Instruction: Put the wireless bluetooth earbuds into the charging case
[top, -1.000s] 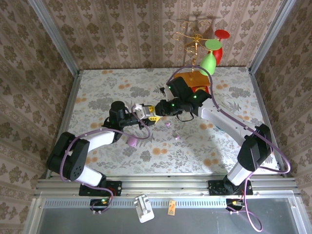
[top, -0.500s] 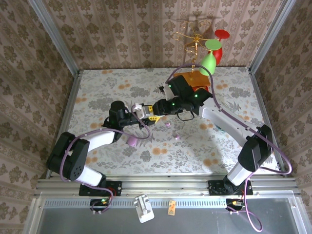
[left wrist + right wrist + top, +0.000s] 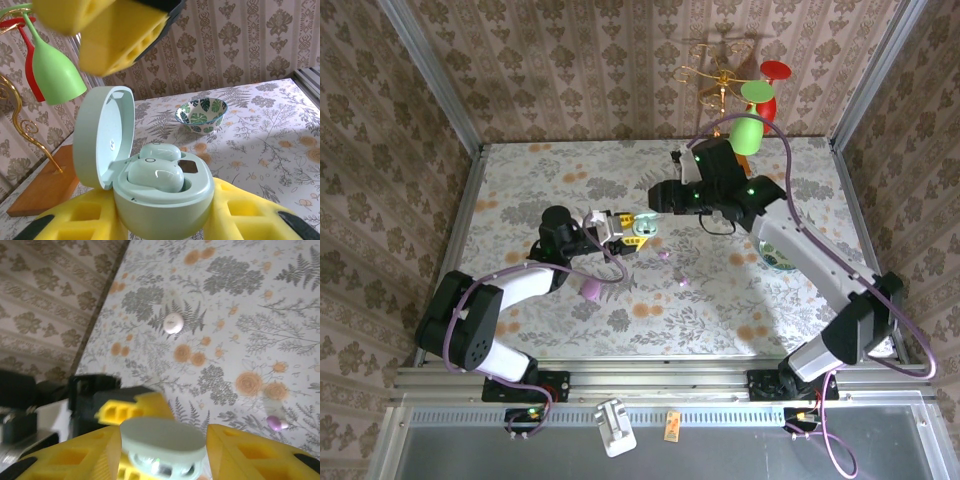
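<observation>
Nearest the arm bases, a lilac case (image 3: pixel 590 290) and two tiny loose earbuds (image 3: pixel 682 282) are lying on the flowered table (image 3: pixel 520 180), right where they were a second ago.

Just beyond them, the left gripper (image 3: pixel 630 232) is keeping its yellow fingers clamped on the open mint case (image 3: pixel 160 200), lid tipped back. And look inside: two mint earbuds (image 3: pixel 155 175) are sitting side by side in their wells!

Now the change. The right gripper (image 3: pixel 658 197), which was down at the case a second ago, is pulling up and away toward the back of the table, its fingers standing apart with nothing between them. I'm reading that as a bud just let go into its well, so this case is looking full and ready for its lid.

So the seated pair is lying right between the left fingers, and below and just on the near side of the empty right gripper. The loose pair is waiting on the table nearer still, short of both grippers.

Off to the right, a leaf-patterned bowl (image 3: pixel 201 112) is resting, and a green glass (image 3: pixel 52 70) is hanging at the rear.
</observation>
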Controlling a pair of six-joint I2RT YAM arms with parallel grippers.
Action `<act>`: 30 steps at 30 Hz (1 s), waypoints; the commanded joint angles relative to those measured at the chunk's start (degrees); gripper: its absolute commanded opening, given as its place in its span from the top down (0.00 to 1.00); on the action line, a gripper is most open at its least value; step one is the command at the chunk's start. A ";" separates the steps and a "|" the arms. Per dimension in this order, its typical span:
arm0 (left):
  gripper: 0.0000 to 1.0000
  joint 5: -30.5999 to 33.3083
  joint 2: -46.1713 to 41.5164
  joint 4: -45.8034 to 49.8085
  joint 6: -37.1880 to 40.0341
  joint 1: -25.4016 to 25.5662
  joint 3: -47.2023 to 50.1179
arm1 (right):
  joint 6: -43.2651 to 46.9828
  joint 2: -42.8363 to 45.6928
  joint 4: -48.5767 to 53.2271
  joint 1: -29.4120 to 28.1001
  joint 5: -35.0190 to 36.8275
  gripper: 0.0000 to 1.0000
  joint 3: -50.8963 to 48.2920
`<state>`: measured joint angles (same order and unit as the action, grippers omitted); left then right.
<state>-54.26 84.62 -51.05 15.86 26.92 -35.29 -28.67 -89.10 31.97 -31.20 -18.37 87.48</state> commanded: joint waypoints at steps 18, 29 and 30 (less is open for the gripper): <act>0.79 1.69 1.89 -13.39 -11.51 -0.40 -0.14 | -8.06 5.54 -14.89 1.23 -5.81 0.22 -12.45; 0.79 5.74 3.52 -21.72 -16.63 -0.38 0.23 | -35.10 5.52 -49.43 3.07 -22.06 0.22 -28.30; 0.79 5.70 3.73 -21.73 -16.78 -0.38 0.08 | -37.55 4.93 -53.06 3.00 -23.02 0.23 -29.10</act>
<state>-49.52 87.35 -67.90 1.80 26.89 -34.89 -55.75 -83.15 -5.69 -28.10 -35.09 60.10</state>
